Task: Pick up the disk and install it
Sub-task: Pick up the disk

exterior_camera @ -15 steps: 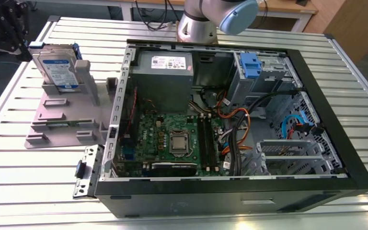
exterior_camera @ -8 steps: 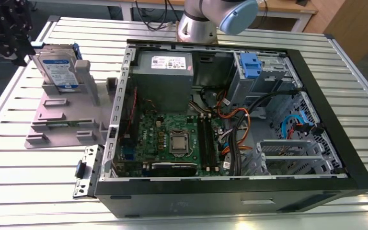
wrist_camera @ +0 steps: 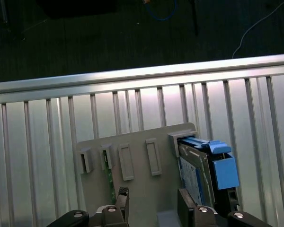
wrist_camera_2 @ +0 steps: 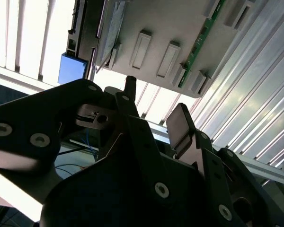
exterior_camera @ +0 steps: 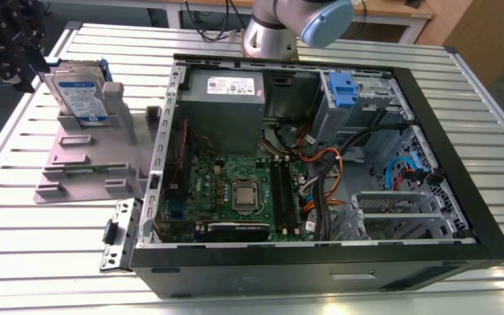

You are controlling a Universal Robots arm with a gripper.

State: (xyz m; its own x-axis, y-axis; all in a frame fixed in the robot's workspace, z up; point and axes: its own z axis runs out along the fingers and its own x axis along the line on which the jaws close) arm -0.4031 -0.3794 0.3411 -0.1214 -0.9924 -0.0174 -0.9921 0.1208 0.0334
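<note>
The disk (exterior_camera: 81, 95), a silver drive with a white-and-blue label in a blue frame, stands upright in the grey stand (exterior_camera: 86, 164) at the exterior view's left. My black gripper (exterior_camera: 7, 52) hovers just beyond it, near the table's far left corner. In the first wrist view the disk (wrist_camera: 196, 170) leans in the stand (wrist_camera: 137, 189), with my gripper (wrist_camera: 154, 196) open above the stand and one finger (wrist_camera: 187, 203) close beside the disk. In the second wrist view the gripper (wrist_camera_2: 156, 104) is open and holds nothing, apart from the stand (wrist_camera_2: 170, 28).
An open computer case (exterior_camera: 462, 216) lies on the slatted metal table (exterior_camera: 24, 262), with a blue bracket (exterior_camera: 344, 88) in its drive bay. A green circuit strip (wrist_camera: 109, 177) stands in a stand slot. The table edge (wrist_camera: 132, 78) runs near the stand. The arm's base (exterior_camera: 274, 26) rises behind the case.
</note>
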